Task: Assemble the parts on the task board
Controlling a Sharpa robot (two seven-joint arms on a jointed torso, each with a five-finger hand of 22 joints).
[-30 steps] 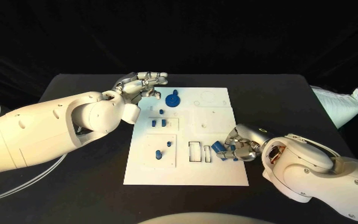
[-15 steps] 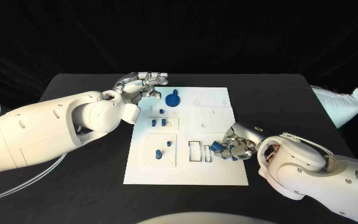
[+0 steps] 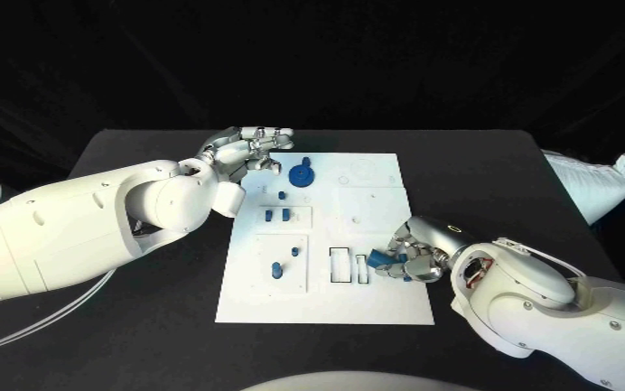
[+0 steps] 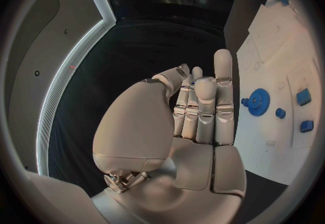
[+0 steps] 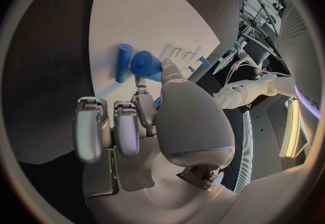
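The blue part (image 3: 377, 256) is held in the fingertips of the right hand (image 3: 415, 260), just above the task board (image 3: 326, 305) near its right edge, close to the two narrow slots (image 3: 350, 265) at the front. In the right wrist view the part looks like a small cylinder (image 5: 123, 63) with a rounded piece (image 5: 144, 63) beside it, pinched at one end. It seems to be hard plastic, light and stiff, with a smooth surface, so I judge it can slip or turn in the fingers; a hold across its middle would keep it straighter for the slot.

Other parts stand on the board: a blue gear (image 3: 301, 174) near the far edge, small blocks (image 3: 276, 214) in the middle, and pegs (image 3: 277, 270) toward the front left.

The left hand (image 3: 244, 149) holds nothing, its fingers extended close together, at the far left corner of the board.
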